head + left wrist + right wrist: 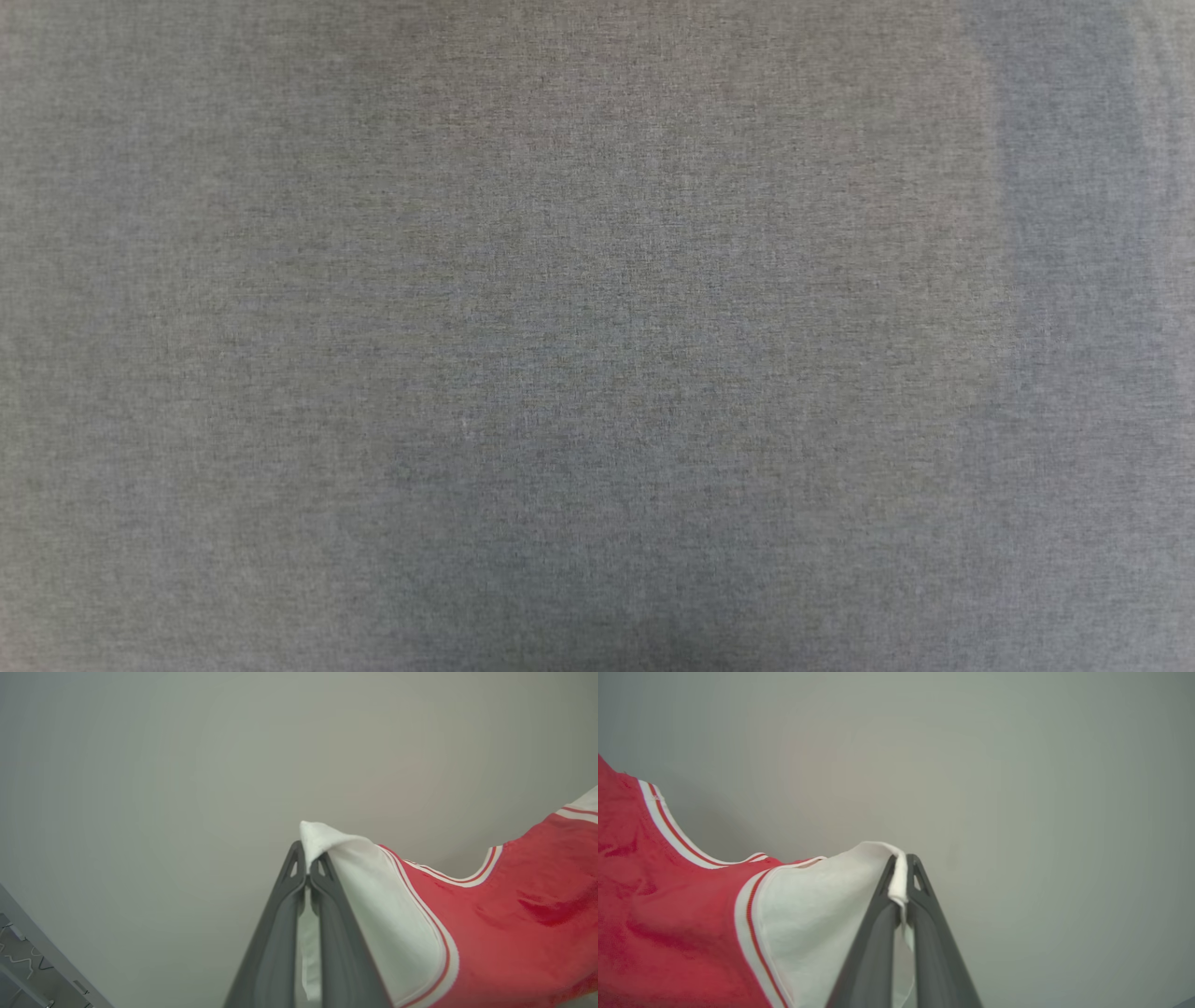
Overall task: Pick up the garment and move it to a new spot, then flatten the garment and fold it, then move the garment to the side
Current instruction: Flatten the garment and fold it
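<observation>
A: Grey woven cloth surface (597,336) across the head view, darker band at right.
B: And from the left wrist?
A: Pale grey backdrop (187,765); left gripper (308,858) pressed together on a white sleeve of the garment (514,914), red body trailing rightward.
B: Right wrist?
A: Same pale backdrop; right gripper (902,863) pinching a white sleeve too, red cloth stretching off to the left.

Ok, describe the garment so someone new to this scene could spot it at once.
Against the plain grey background, the left claw and right claw each pinch a white sleeve. The garment spans between them: a shirt whose red body and red-and-white striped trim stand out from the grey.
</observation>
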Controlling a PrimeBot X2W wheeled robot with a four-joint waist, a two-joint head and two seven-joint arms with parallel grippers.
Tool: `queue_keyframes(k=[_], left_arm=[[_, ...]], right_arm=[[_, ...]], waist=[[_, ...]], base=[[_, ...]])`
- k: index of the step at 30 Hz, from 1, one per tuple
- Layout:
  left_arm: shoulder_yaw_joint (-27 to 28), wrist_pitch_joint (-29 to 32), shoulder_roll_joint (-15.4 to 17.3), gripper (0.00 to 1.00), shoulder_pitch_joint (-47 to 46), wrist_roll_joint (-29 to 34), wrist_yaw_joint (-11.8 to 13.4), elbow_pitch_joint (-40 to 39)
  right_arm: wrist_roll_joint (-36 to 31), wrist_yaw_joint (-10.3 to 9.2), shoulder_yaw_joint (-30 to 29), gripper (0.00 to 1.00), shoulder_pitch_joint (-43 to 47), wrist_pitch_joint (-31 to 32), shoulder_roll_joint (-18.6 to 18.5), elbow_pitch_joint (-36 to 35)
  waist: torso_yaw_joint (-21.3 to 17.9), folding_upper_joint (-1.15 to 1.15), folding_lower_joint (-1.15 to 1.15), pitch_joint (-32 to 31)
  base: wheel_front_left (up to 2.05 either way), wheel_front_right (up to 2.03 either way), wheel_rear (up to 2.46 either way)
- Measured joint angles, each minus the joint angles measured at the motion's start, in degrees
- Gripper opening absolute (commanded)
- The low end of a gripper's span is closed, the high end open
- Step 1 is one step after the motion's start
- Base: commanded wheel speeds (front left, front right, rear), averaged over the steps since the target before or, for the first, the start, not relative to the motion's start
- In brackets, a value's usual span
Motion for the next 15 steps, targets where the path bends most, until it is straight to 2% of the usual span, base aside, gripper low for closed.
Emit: queue_keyframes(k=[6, 15], left_arm=[[-0.1, -2.9, 0.0, 0.00, 7.0, -1.3, -1.4, -0.2], [1.7, -5.0, -0.2, 0.00, 21.7, -3.3, -1.5, -0.8]], right_arm=[[3.6, 0.00, 3.4, 0.00, 6.2, -3.7, 0.9, -0.1], [11.5, 0.00, 9.0, 0.00, 21.9, -7.2, -0.2, -4.7]], waist=[[0.5, 0.00, 0.00, -1.2], [1.4, 0.00, -0.01, -6.1]], base=[[0.00, 0.00, 0.00], [0.00, 0.00, 0.00]])
